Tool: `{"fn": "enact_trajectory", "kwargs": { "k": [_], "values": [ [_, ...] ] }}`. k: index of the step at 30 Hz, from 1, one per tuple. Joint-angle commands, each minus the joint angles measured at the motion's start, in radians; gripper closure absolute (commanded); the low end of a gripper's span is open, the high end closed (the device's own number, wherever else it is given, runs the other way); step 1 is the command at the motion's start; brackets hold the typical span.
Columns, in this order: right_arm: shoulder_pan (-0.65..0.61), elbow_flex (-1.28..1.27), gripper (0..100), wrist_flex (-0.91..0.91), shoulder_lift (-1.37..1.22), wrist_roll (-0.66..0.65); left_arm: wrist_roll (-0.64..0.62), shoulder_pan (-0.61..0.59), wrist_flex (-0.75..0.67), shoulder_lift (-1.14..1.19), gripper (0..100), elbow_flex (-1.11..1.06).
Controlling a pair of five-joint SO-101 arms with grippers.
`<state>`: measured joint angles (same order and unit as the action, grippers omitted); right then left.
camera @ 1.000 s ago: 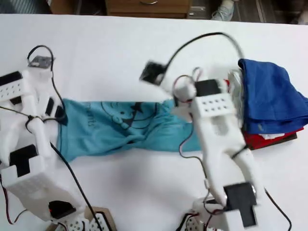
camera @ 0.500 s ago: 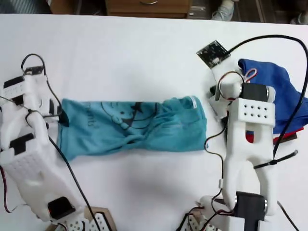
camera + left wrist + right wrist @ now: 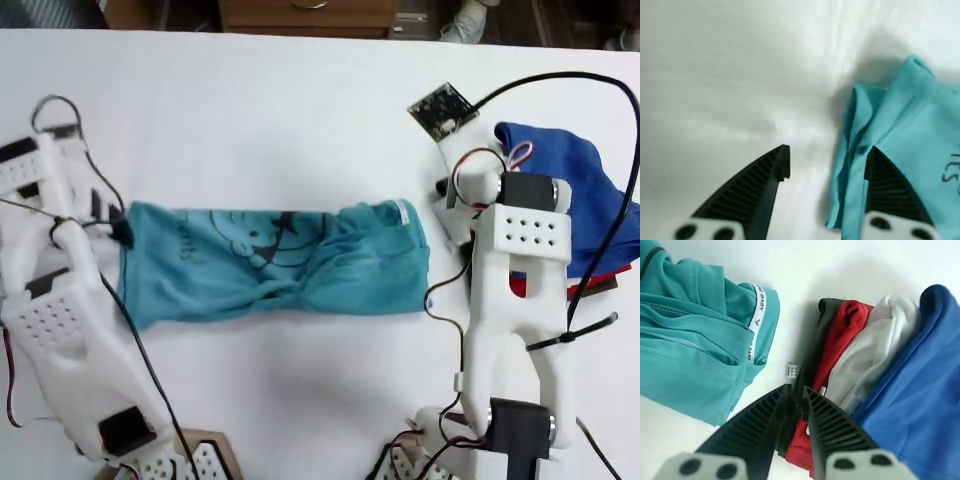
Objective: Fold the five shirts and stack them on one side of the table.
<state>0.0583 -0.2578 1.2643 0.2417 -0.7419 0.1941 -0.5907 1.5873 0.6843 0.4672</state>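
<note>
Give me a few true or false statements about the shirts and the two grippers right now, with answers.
The teal shirt lies on the table, apart from the stack. True.
The blue shirt is at the stack's bottom. False: it is on top.
The left gripper is open at the teal shirt's edge. True.
The right gripper grips the red shirt. False: it is shut on nothing, between teal shirt and stack.
</note>
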Motion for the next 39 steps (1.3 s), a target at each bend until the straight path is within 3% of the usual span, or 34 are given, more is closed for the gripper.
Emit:
{"fn": "enact_trajectory", "kwargs": {
  "k": [1, 14, 20, 22, 24, 25, 34, 39],
  "values": [
    [0.004, 0.005, 95.0, -0.024, 0.050, 0.012, 0.023, 0.008, 0.048, -0.077, 74, 0.064],
    [-0.045, 0.005, 95.0, -0.022, 0.050, 0.014, 0.026, 0.058, -0.055, 0.143, 74, 0.001],
    [-0.045, 0.005, 95.0, -0.021, 0.051, 0.009, 0.028, 0.060, -0.028, 0.169, 75, 0.048],
    [-0.045, 0.005, 95.0, -0.021, 0.054, 0.009, 0.034, 0.064, -0.026, 0.169, 83, 0.048],
    [-0.045, 0.006, 95.0, -0.021, 0.058, 0.009, 0.049, 0.063, -0.026, 0.176, 98, 0.053],
    [-0.045, 0.008, 95.0, -0.019, 0.059, 0.009, 0.054, 0.057, -0.025, 0.184, 99, 0.059],
    [-0.045, 0.011, 95.0, -0.018, 0.059, 0.012, 0.236, -0.124, 0.091, 0.367, 98, 0.421],
    [-0.053, 0.020, 95.0, 0.010, 0.061, 0.012, 0.267, -0.133, 0.199, 0.433, 98, 0.622]
  ]
}}
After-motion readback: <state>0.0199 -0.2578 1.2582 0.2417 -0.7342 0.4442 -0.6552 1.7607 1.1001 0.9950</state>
